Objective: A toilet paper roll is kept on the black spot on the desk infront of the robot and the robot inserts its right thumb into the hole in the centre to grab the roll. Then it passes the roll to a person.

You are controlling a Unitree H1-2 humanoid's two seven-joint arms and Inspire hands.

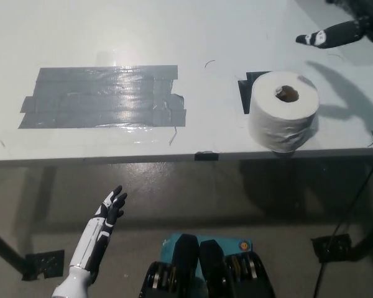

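Note:
A white toilet paper roll stands upright on the black spot near the front right edge of the white desk, its centre hole facing up. My black right hand hangs above the desk at the top right corner, up and to the right of the roll and apart from it, a white-tipped finger pointing left; most of the hand is cut off by the frame. My white left hand rests open below the desk's front edge at the lower left, holding nothing.
A large patch of grey tape covers the desk's left half. The desk's front edge runs across the middle of the picture. Cables and a black desk leg show on the floor at lower right.

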